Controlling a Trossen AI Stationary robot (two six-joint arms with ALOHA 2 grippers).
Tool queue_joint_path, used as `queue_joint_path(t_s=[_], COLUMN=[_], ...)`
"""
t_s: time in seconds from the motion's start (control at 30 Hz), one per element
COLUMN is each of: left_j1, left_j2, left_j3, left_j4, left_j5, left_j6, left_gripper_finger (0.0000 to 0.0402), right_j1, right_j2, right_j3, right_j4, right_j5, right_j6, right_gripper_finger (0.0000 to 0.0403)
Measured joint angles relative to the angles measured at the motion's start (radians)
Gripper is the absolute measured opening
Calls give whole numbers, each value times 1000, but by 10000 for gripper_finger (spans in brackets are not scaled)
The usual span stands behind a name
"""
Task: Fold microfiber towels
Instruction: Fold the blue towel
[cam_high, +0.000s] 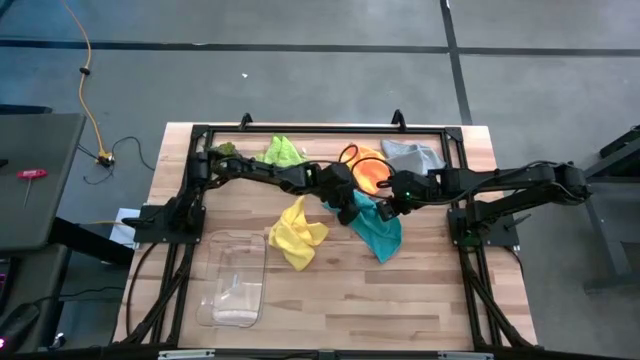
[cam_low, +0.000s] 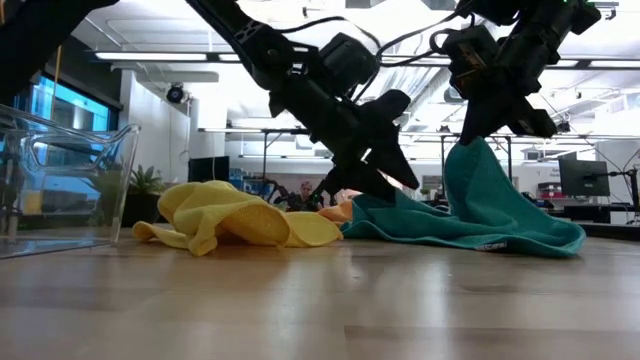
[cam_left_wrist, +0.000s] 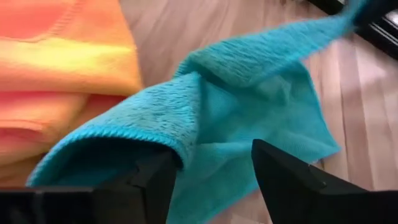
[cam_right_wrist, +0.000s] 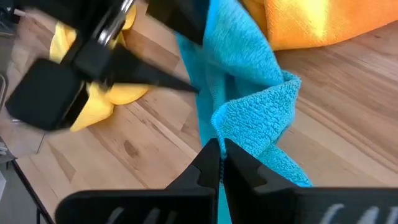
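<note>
The teal towel (cam_high: 380, 235) lies mid-table, one part drawn up into a peak (cam_low: 478, 150) under my right gripper (cam_high: 393, 208), which is shut on it. My left gripper (cam_high: 350, 212) is open at the towel's left end (cam_low: 365, 205), its fingers on either side of a fold (cam_left_wrist: 186, 118). The yellow towel (cam_high: 297, 232) lies crumpled to the left. The orange towel (cam_high: 368, 172), the grey towel (cam_high: 415, 155) and the lime green towel (cam_high: 282, 151) lie along the far edge. My left gripper is open. The teal towel's hemmed fold (cam_left_wrist: 158, 140) lies over the tip of one finger (cam_left_wrist: 155, 180). The other finger (cam_left_wrist: 292, 180) stands clear of the cloth. The fingers slant down from the table's left. My right gripper pinches a bunched fold of the teal towel (cam_right_wrist: 239, 134) between its two fingertips, from above and slanting from the right. How many layers it holds, I cannot tell. The cloth rises to the fingers like a tent, and its lower part (cam_low: 520, 235) rests on the table.
A clear plastic bin (cam_high: 235, 278) lies near the front left. A black frame (cam_high: 200, 130) runs around the table top. Bare wood (cam_high: 430, 300) shows at the front right. The orange towel lies right behind both grippers.
</note>
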Motion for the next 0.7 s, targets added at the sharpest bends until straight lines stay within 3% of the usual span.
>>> queue_joint_path(t_s=[0.27, 0.4, 0.5, 0.7], left_j1=[-13, -13, -10, 11], left_j2=[21, 26, 24, 4], left_j3=[0, -2, -1, -1], left_j4=[21, 13, 18, 29], left_j5=[-45, -56, -59, -37], left_j6=[-12, 11, 32, 30], left_gripper_finger=[201, 182, 140, 17], right_j1=[0, 0, 0, 0], right_j2=[0, 0, 0, 0], right_j3=[0, 0, 0, 0], right_j4=[0, 0, 0, 0], right_j5=[3, 3, 3, 3], right_j6=[0, 7, 6, -3], right_gripper_finger=[0, 0, 0, 0])
